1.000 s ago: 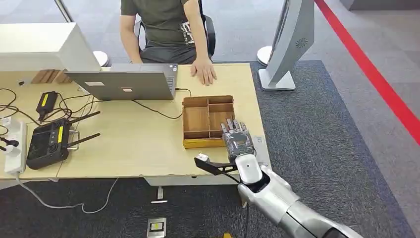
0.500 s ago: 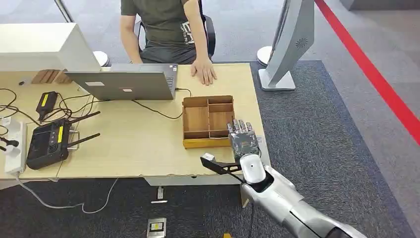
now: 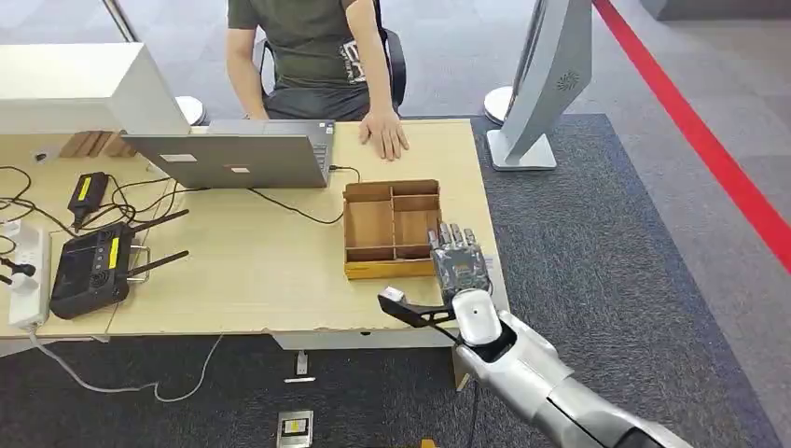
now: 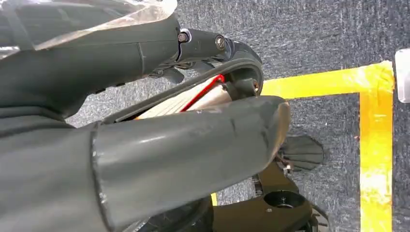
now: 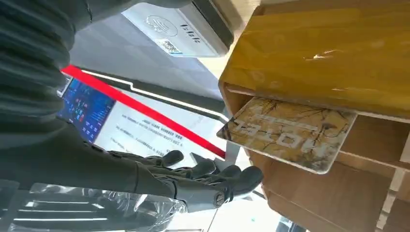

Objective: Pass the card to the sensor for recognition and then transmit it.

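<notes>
I am holding my right hand [image 3: 457,266] over the right edge of the wooden box [image 3: 371,229], right of centre in the head view, fingers [image 5: 212,175] stretched out and apart with nothing in them. In the right wrist view the card [image 5: 290,131] is leaning tilted inside a box compartment, apart from my fingers. The white sensor [image 5: 181,29] is lying just beside the box on the table [image 3: 261,271]. My left hand [image 4: 145,145] is hanging over grey carpet; I cannot tell whether it is clenched.

Head view looks down; right wrist view nears the shared wooden tray [image 3: 392,229]
</notes>
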You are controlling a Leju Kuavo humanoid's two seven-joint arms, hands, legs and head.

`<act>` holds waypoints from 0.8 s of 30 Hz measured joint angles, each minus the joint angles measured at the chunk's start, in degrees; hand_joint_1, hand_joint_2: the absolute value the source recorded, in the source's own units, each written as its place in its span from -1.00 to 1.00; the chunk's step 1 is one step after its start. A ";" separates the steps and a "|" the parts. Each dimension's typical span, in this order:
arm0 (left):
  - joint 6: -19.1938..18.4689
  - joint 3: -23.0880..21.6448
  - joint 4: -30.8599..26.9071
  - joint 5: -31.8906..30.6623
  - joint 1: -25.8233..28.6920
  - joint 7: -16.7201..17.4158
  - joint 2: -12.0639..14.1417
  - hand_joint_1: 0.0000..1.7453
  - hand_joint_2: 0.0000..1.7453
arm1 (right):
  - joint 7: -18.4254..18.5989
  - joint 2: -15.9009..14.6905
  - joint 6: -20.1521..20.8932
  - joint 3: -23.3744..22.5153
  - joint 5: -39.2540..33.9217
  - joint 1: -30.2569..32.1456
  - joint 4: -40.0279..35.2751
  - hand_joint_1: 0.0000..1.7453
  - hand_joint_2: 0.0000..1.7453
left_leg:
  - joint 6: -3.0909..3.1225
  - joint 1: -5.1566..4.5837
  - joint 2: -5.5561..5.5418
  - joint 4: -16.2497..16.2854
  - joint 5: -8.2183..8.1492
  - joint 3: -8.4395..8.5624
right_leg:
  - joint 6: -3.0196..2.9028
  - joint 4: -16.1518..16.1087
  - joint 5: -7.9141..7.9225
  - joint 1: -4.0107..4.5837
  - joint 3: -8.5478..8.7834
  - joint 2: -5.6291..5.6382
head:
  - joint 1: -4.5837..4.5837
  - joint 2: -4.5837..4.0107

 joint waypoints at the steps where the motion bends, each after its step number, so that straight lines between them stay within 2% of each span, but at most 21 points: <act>1: -0.02 -0.02 0.00 -0.11 -0.01 0.00 0.00 -1.00 -1.00 | -0.11 0.04 0.02 0.00 0.17 -0.01 -0.17 -1.00 1.00 | 0.00 0.00 0.00 0.00 0.00 0.00 | 0.00 0.01 0.00 0.00 0.00 0.00 | -0.02 0.00; 24: 0.11 -0.46 0.00 0.63 0.03 -0.13 0.00 -1.00 -1.00 | -1.70 2.14 0.94 0.77 1.27 -0.06 -1.99 -1.00 1.00 | 0.00 0.00 0.00 0.00 0.00 0.00 | 0.00 0.01 0.00 0.00 0.00 0.00 | -0.02 0.02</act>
